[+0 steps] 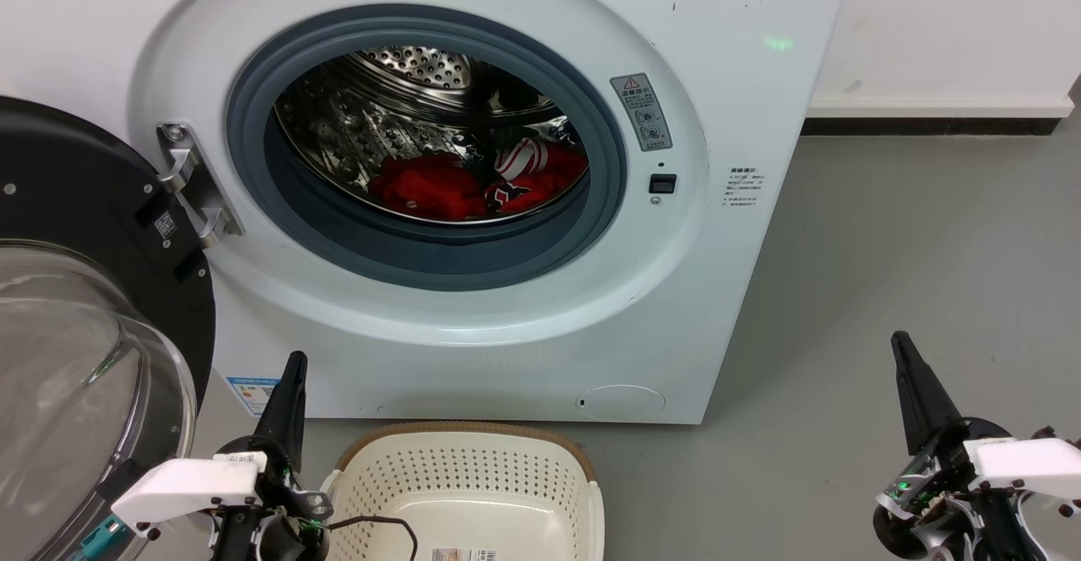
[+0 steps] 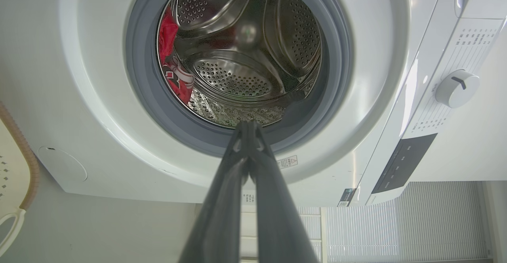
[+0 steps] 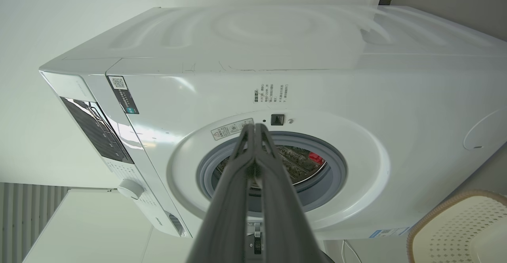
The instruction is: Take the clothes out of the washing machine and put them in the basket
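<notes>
The washing machine (image 1: 743, 79) takes up the upper half of the head view, its round door (image 1: 93, 198) swung wide open at the left edge. The clothes (image 1: 473, 181) lie at the bottom of the drum, near the centre of the frame: a plain red garment (image 1: 422, 187) on the left touches a red and white striped one (image 1: 536, 164) on the right. The basket (image 1: 473, 428) sits on the grey floor (image 1: 887, 248) at bottom centre, just in front of the machine. The left gripper (image 1: 296, 362) stands at lower left beside the basket, and the right gripper (image 1: 900, 343) at lower right, well apart from the machine. Both are closed and empty, tips pointing up the frame, and in each wrist view the two fingertips meet in front of the drum opening
</notes>
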Controlling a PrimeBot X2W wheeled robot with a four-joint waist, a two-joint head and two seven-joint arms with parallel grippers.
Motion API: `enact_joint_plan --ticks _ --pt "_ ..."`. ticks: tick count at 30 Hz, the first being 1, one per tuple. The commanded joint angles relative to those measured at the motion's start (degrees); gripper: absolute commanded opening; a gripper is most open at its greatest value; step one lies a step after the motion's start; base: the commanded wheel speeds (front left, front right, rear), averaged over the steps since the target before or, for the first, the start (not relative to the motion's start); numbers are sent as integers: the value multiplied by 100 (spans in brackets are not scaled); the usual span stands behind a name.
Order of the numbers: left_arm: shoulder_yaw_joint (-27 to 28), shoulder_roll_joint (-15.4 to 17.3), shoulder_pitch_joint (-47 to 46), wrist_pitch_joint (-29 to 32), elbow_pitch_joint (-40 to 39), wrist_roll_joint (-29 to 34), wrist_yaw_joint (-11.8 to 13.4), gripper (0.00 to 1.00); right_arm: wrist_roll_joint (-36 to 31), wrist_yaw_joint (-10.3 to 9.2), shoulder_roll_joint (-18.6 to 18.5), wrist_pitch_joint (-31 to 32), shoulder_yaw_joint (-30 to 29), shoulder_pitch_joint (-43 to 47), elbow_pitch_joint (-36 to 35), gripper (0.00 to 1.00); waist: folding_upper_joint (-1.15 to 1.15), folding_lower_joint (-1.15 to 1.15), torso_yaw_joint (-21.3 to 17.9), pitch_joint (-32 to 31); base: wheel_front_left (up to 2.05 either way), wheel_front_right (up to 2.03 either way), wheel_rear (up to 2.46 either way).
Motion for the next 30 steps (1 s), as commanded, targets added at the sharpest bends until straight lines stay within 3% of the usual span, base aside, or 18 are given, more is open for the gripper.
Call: enact_joint_plan --ticks 1,30 --pt "13 -10 -35 10 -4 -12 -19 0 20 -2 -25 5 6 -70 4 0 0 0 0 0 0 0 0" --pt "13 -10 -35 9 -4 -12 -19 0 20 -2 -25 5 6 -70 4 0 0 0 0 0 0 0 0"
